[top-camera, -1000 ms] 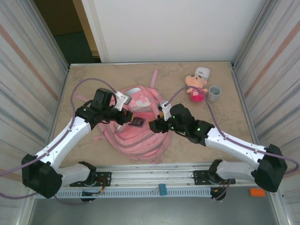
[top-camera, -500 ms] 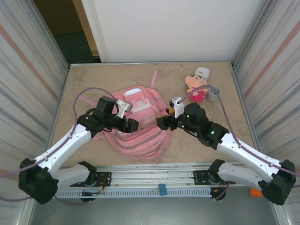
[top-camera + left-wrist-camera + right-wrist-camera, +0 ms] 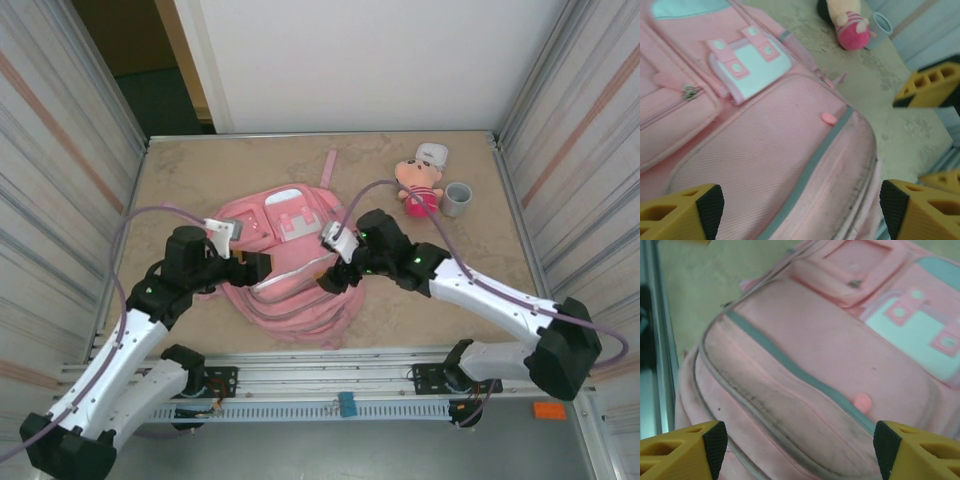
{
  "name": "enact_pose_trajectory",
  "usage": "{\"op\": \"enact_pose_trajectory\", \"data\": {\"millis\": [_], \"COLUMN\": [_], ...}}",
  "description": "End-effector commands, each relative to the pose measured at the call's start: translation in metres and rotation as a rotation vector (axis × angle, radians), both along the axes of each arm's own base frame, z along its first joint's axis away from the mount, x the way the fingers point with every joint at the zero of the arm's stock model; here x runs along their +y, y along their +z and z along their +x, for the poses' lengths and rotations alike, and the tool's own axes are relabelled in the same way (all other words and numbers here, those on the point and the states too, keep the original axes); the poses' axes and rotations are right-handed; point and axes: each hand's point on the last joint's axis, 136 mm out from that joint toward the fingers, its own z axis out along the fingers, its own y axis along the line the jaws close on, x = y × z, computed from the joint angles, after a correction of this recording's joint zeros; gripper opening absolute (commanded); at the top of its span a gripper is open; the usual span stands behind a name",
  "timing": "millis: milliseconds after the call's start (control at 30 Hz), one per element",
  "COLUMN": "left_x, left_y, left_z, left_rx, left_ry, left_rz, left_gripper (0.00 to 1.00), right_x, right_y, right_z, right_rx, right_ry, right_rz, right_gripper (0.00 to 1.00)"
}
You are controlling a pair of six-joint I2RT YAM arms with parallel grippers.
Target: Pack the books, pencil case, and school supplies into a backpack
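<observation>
The pink backpack (image 3: pixel 290 228) lies flat mid-table with its pale front pockets up. In the left wrist view its ribbed front and grey trim (image 3: pixel 765 150) pass under me; in the right wrist view a smudged zip seam (image 3: pixel 830 350) runs across it. My left gripper (image 3: pixel 255 266) hovers at the backpack's left side, open (image 3: pixel 800 210) with nothing between its fingers. My right gripper (image 3: pixel 331 277) hovers over the backpack's right side, also open (image 3: pixel 797 450) and empty. The books, pencil case and school supplies are hidden from view.
A pink plush doll (image 3: pixel 418 185) and a grey cup (image 3: pixel 458 198) stand at the back right; both appear in the left wrist view, doll (image 3: pixel 852 30) and cup (image 3: pixel 885 22). A loose pink strap (image 3: pixel 330 165) trails behind the backpack. A metal rail (image 3: pixel 340 385) runs along the near edge.
Both grippers have opened. The left one let go of the backpack's raised flap and drew back left; the opening that showed a dark item has dropped shut. The right gripper shifted slightly.
</observation>
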Motion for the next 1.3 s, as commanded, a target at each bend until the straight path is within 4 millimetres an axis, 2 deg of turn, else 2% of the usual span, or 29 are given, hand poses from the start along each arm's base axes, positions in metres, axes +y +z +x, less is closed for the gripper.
{"op": "enact_pose_trajectory", "data": {"millis": [0, 300, 467, 533, 633, 733, 833, 900, 1067, 1267], "left_x": [0.011, 0.039, 0.049, 0.052, 0.054, 0.054, 0.050, 0.049, 0.045, 0.034], "left_y": [-0.001, -0.003, -0.005, -0.006, -0.013, -0.017, -0.010, -0.003, 0.007, 0.009], "left_z": [0.006, 0.016, 0.020, 0.021, 0.021, 0.023, 0.024, 0.024, 0.016, 0.002], "left_rx": [-0.014, -0.063, -0.071, -0.071, -0.074, -0.105, -0.168, -0.217, -0.328, -0.424], "left_ry": [0.073, 0.200, 0.225, 0.228, 0.220, 0.194, 0.145, 0.116, -0.005, -0.229], "left_rz": [-0.034, -0.037, -0.013, 0.005, 0.043, 0.079, 0.102, 0.121, 0.240, 0.381], "left_gripper": [0.84, 0.92, 0.94, 0.93, 0.92, 0.90, 0.90, 0.90, 0.88, 0.85], "right_x": [0.000, 0.006, 0.013, 0.013, 0.008, 0.004, 0.001, -0.002, -0.010, -0.022], "right_y": [-0.011, -0.042, -0.059, -0.069, -0.081, -0.083, -0.076, -0.068, -0.040, -0.021], "right_z": [0.006, 0.026, 0.027, 0.028, 0.032, 0.036, 0.038, 0.040, 0.040, 0.037], "right_rx": [-0.136, -0.216, -0.205, -0.204, -0.224, -0.237, -0.242, -0.233, -0.233, -0.204], "right_ry": [0.128, 0.203, 0.244, 0.255, 0.257, 0.242, 0.234, 0.217, 0.180, 0.160], "right_rz": [-0.149, -0.319, -0.366, -0.408, -0.480, -0.498, -0.474, -0.440, -0.338, -0.218], "right_gripper": [0.78, 0.82, 0.82, 0.79, 0.67, 0.45, 0.23, 0.14, 0.05, 0.00]}}
